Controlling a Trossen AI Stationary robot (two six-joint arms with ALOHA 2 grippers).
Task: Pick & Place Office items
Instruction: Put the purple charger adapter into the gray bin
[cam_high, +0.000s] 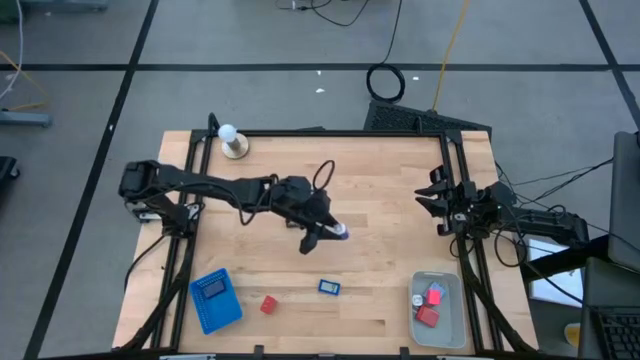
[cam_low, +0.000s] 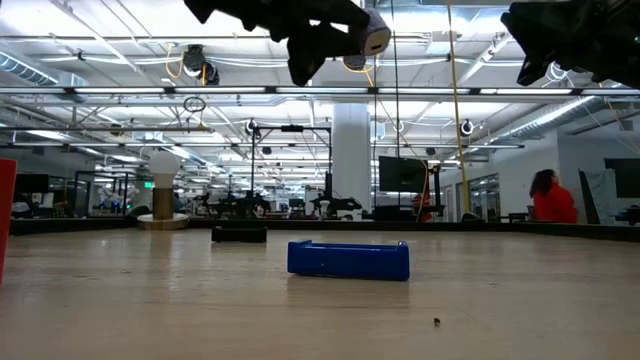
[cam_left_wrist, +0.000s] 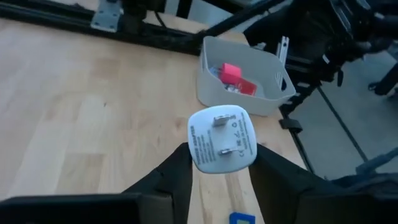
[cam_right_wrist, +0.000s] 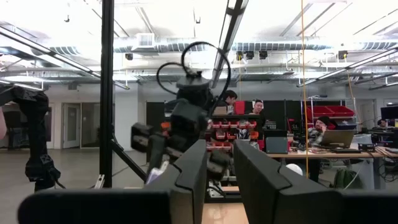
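Near edge of table (cam_high: 400, 215): blue tray (cam_high: 215, 299) at left, red block (cam_high: 268, 304) beside it, small blue piece (cam_high: 329, 287) mid, pale bin (cam_high: 438, 309) at right with red blocks (cam_high: 431, 305) and a whitish bit inside. Left gripper (cam_high: 325, 236) above table centre, raised, fingers (cam_left_wrist: 163, 180) clamped on a white plug adapter (cam_left_wrist: 222, 139), prongs facing the wrist cam. Right gripper (cam_high: 436, 200) parked over the right table edge, fingers close together, nothing between them. Far left corner: white ball on tan base (cam_high: 233, 141). Person in red (cam_low: 551, 197) in the room behind.
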